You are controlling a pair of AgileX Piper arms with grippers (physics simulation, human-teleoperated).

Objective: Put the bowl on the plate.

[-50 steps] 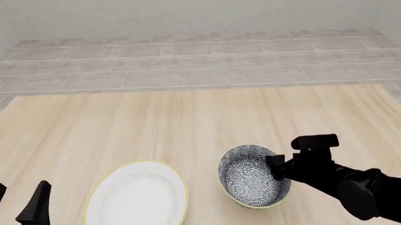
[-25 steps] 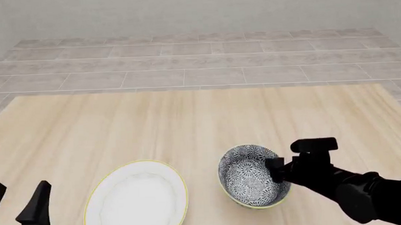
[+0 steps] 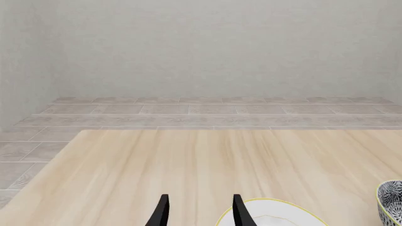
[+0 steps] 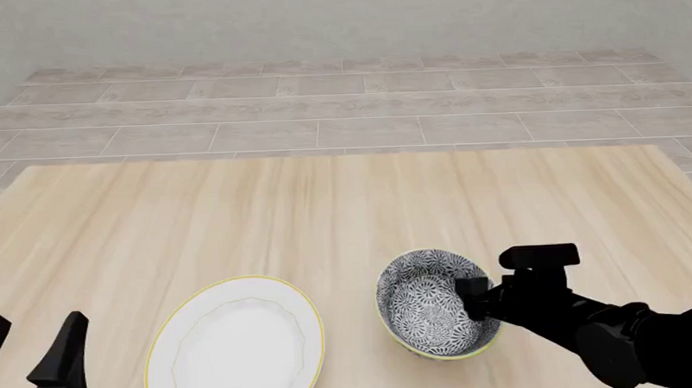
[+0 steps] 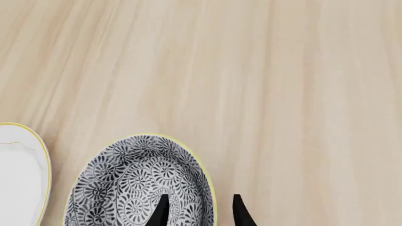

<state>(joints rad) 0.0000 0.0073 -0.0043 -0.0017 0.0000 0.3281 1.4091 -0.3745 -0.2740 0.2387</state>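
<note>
- Right gripper (image 5: 197,212): its jaws straddle the right-hand rim of the bowl (image 4: 436,303), one finger inside against the patterned wall and the other outside it. The gap is wide, several times the thickness of the wall, so the fingers do not press the rim between them.
- In the front view the right gripper (image 4: 474,297) sits at the bowl's right edge, with the black right arm (image 4: 604,327) running off toward the lower right corner.
- Bowl (image 5: 141,181): upright on the desk (image 4: 323,212), grey-and-white floral pattern inside and out, thin yellowish rim. It stands near the front edge, right of centre.
- Plate (image 4: 236,344): white, flat, with a thin yellow-gold rim, lying on the desk just left of the bowl. A strip of bare wood separates the two, so they do not touch. The plate (image 5: 22,181) also shows beside the bowl in the right wrist view.
- Left gripper (image 4: 31,356): at the lower left corner of the front view, left of the plate and apart from it. Its jaws stand apart with nothing between them.
- In the left wrist view, the left gripper (image 3: 197,212) shows two dark fingertips over the wood, with the plate (image 3: 270,214) edge near one of them and a sliver of the bowl (image 3: 390,202) at the frame's edge.
- Beyond the desk lie a tiled floor (image 4: 343,108) and a pale wall (image 4: 340,22).
</note>
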